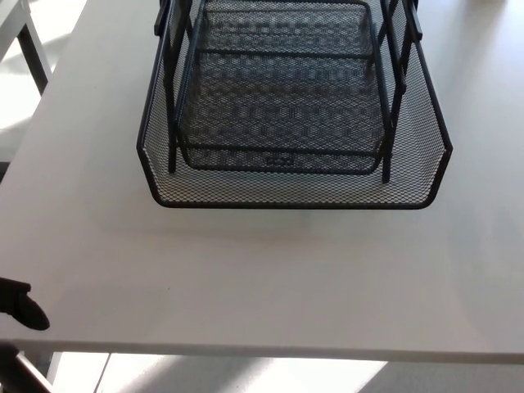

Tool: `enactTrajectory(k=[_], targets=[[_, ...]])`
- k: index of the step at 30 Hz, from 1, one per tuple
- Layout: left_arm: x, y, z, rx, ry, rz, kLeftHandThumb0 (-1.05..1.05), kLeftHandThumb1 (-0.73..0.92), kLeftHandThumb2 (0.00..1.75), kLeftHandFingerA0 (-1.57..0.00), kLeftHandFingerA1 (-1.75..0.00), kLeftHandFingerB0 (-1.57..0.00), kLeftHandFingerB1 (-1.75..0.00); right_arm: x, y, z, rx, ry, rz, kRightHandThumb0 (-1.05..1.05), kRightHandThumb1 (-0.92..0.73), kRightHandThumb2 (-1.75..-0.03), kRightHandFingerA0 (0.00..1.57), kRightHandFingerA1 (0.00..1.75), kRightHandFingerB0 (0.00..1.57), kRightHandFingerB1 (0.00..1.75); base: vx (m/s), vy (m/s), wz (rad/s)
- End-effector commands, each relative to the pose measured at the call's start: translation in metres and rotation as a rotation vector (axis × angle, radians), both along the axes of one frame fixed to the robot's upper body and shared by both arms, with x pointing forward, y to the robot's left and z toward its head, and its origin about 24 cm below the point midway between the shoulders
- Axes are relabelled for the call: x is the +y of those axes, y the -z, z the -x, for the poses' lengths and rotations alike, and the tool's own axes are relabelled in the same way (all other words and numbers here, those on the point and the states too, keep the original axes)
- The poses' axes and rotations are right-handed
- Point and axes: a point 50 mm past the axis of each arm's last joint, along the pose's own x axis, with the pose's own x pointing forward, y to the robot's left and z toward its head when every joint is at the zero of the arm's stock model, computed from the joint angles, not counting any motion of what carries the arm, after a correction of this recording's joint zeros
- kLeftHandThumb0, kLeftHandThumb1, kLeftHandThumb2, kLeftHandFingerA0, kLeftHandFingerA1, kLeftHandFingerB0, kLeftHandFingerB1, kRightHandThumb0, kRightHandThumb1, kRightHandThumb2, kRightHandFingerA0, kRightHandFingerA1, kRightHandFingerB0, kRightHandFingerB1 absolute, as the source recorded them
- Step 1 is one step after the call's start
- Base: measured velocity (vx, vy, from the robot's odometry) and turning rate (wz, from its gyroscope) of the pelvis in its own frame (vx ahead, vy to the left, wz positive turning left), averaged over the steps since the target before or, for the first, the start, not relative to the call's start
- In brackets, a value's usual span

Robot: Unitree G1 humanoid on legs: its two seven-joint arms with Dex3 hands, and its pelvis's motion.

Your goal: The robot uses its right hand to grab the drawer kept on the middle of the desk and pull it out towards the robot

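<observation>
One black wire-mesh drawer point(295, 184) sits mid white worktop point(246, 278), bare surface before it. Left hand point(23, 304) at the near-left edge; its fingers' state I cannot tell.

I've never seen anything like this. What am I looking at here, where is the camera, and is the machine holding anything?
The camera sits on the head of a humanoid robot, looking down at a white desk in front of it. On the desk stands a black wire-mesh tray rack, and its bottom drawer sticks out toward the robot. The robot's job is to pull that drawer out with its right hand, but that hand is out of the picture at this moment. The small black shape at the lower left edge is part of the robot's left hand; too little shows to tell whether it is open or shut. Nothing is seen being held. At the top left corner is part of another table.
</observation>
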Motion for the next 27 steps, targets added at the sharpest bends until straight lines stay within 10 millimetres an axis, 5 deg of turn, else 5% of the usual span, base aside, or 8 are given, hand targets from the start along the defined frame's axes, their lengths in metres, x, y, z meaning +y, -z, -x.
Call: enactTrajectory(k=[1, 12, 23, 27], targets=[[0.005, 0.001, 0.005, -0.001, 0.001, -0.008, -0.28, 0.56, 0.57, -0.79, -0.89, -0.81, -0.61, -0.069, -0.013, 0.043, -0.335, 0.142, 0.045, -0.92, -0.57, -0.88, 0.0, 0.09, 0.0, 0.17, 0.0, 0.0, 0.0], [0.005, 0.002, 0.005, 0.008, -0.001, -0.021, -0.28, 0.57, 0.58, -0.77, -0.85, -0.8, -0.57, -0.105, 0.072, 0.062, -0.135, 0.384, -0.286, -0.97, -0.56, -0.86, 0.0, 0.04, 0.04, 0.11, 0.0, 0.0, 0.0], [0.004, 0.001, 0.005, 0.0, 0.001, -0.012, -0.27, 0.56, 0.57, -0.79, -0.87, -0.81, -0.59, -0.1, 0.122, 0.078, 0.019, 0.534, -0.429, -0.84, -0.5, -0.89, 0.0, 0.35, 0.09, 0.24, 0.0, 0.0, 0.0], [0.004, 0.002, 0.005, 0.002, -0.007, -0.006, -0.28, 0.57, 0.57, -0.79, -0.88, -0.81, -0.58, -0.096, 0.138, 0.081, 0.104, 0.586, -0.425, -0.82, -0.5, -0.87, 0.0, 0.3, 0.05, 0.21, 0.0, 0.0, 0.0]])
